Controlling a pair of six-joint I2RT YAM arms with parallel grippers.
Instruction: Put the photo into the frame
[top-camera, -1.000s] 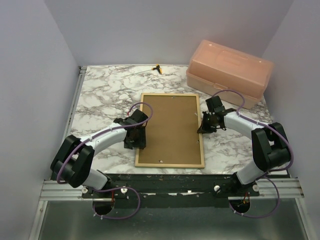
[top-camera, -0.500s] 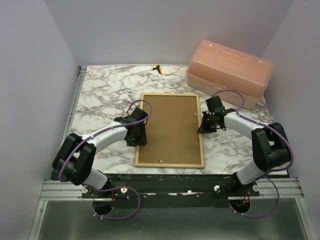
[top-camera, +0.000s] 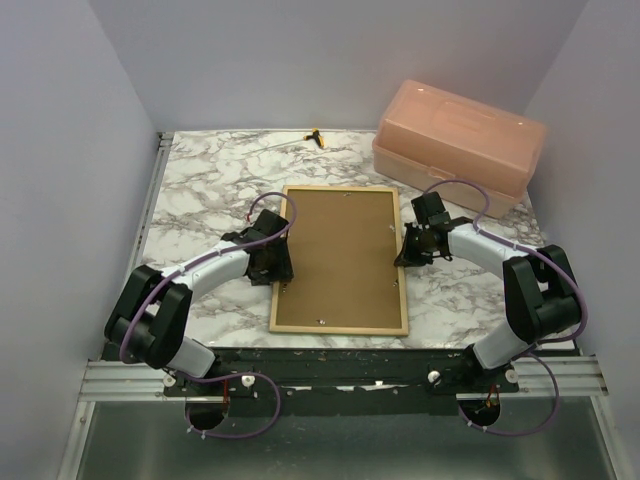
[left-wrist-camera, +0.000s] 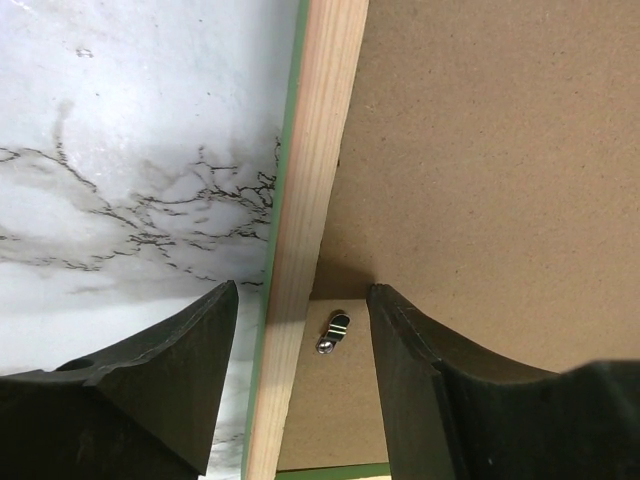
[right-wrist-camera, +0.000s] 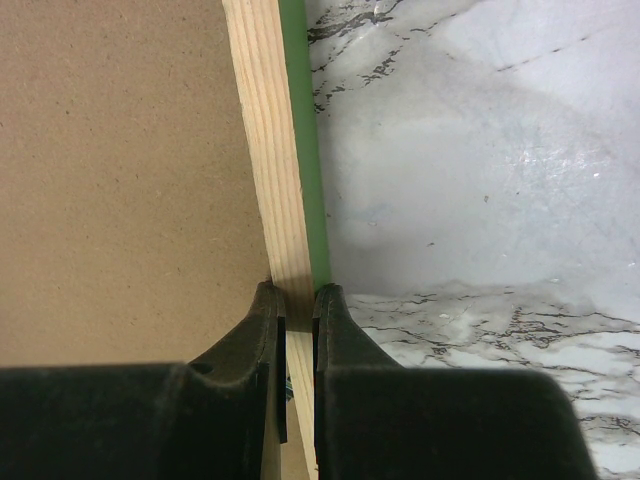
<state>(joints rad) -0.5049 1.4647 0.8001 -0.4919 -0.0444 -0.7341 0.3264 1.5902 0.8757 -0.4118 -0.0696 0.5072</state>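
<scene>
The frame (top-camera: 340, 330) lies face down on the marble table, bare wood up, with a brown hardboard backing panel (top-camera: 340, 255) in it. The photo is hidden. My left gripper (top-camera: 277, 268) is at the frame's left rail (left-wrist-camera: 320, 150). It stands open (left-wrist-camera: 301, 290), one finger over the marble and one over the panel (left-wrist-camera: 480, 150), straddling the rail and a small metal turn clip (left-wrist-camera: 334, 331). My right gripper (top-camera: 405, 256) is shut (right-wrist-camera: 298, 292) on the right rail (right-wrist-camera: 265, 120), one finger on the panel (right-wrist-camera: 120, 150) side and one on the green outer edge.
A pink plastic box (top-camera: 460, 145) stands at the back right, close behind the right arm. A small yellow and black object (top-camera: 317, 137) lies at the back edge. Grey walls close in the table on three sides.
My left gripper has slid a little farther along the frame's left rail, away from the bases. The right arm and the frame have not moved.
</scene>
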